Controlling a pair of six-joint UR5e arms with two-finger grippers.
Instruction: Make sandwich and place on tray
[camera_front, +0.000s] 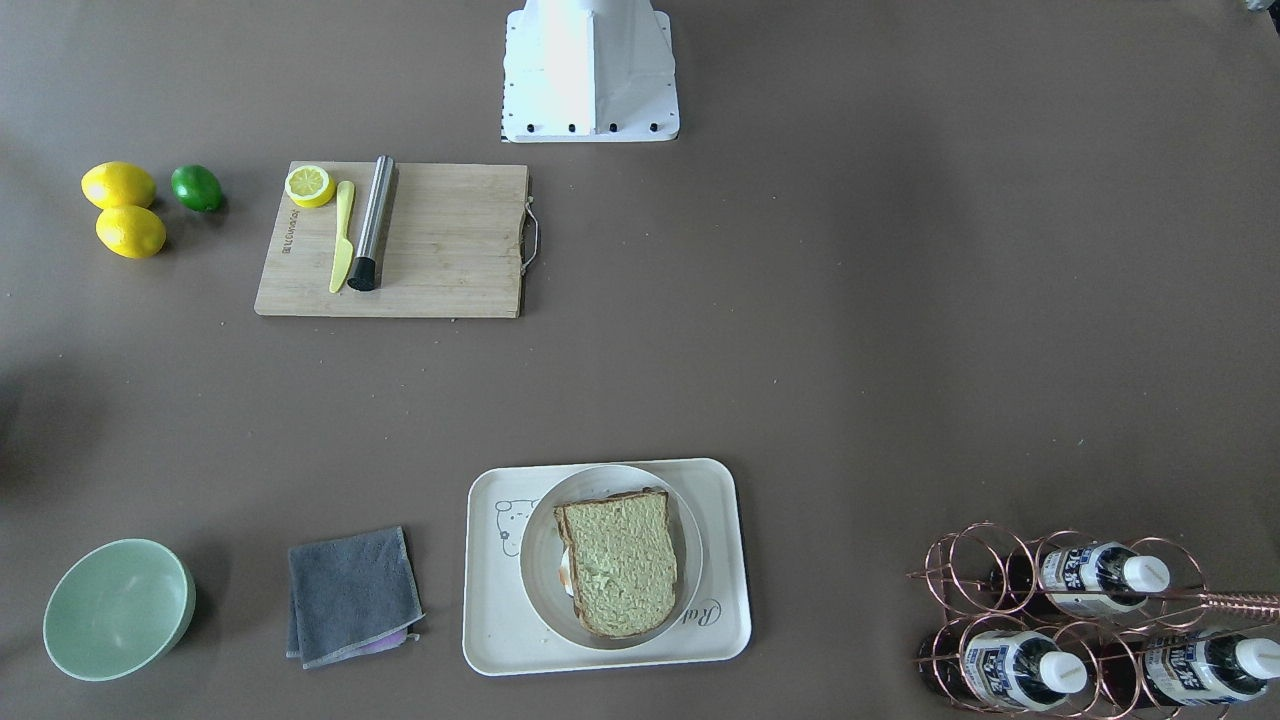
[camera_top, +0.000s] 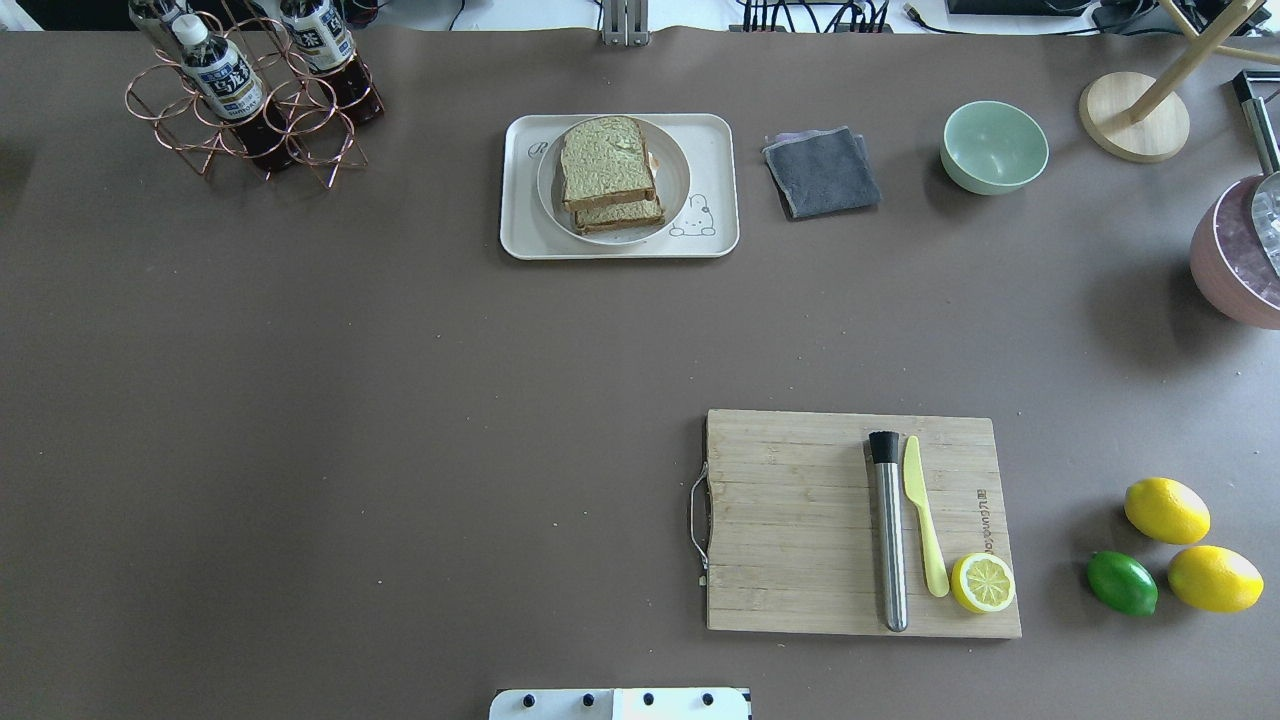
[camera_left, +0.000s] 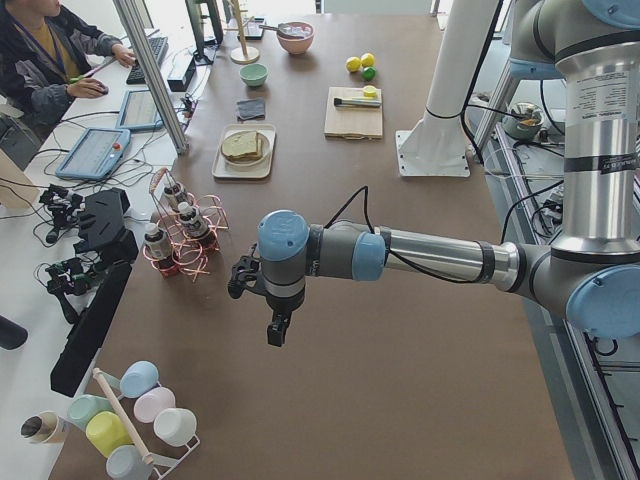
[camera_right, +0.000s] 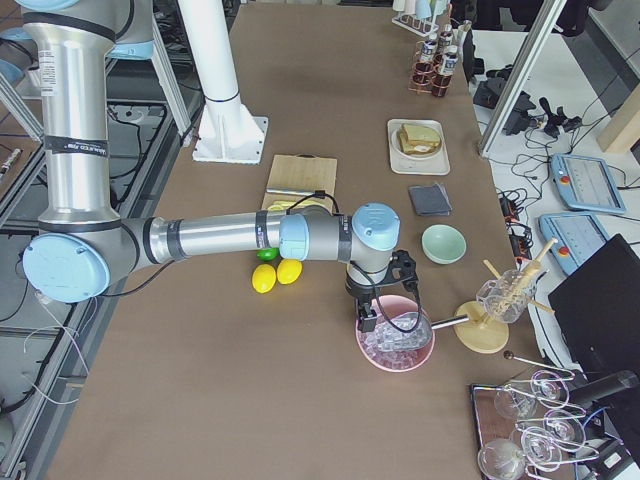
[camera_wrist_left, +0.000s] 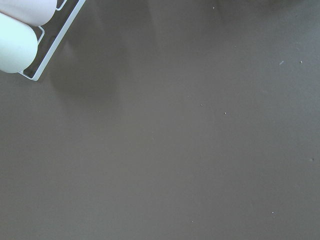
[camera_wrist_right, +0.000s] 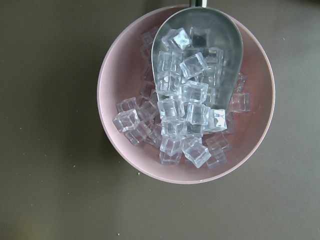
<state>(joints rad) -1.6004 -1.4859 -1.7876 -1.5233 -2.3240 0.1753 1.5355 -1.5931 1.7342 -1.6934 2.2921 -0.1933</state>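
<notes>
The sandwich (camera_front: 622, 565), two brown-crusted slices with a sliver of white egg at the edge, lies on a round white plate (camera_front: 537, 570). The plate sits on the cream tray (camera_front: 722, 500) with the bear drawing. The sandwich also shows in the overhead view (camera_top: 607, 165), on the tray (camera_top: 716, 140). My left gripper (camera_left: 278, 325) hangs over bare table far from the tray, near a cup rack; I cannot tell whether it is open or shut. My right gripper (camera_right: 368, 318) hangs over a pink ice bowl (camera_right: 396, 345); its state cannot be told either.
A wooden cutting board (camera_top: 800, 520) holds a metal rod (camera_top: 888, 530), a yellow knife (camera_top: 925, 520) and a lemon half (camera_top: 983, 583). Two lemons (camera_top: 1166, 510) and a lime (camera_top: 1122, 582) lie beside it. A grey cloth (camera_top: 822, 171), green bowl (camera_top: 994, 147) and bottle rack (camera_top: 250, 95) stand along the far edge.
</notes>
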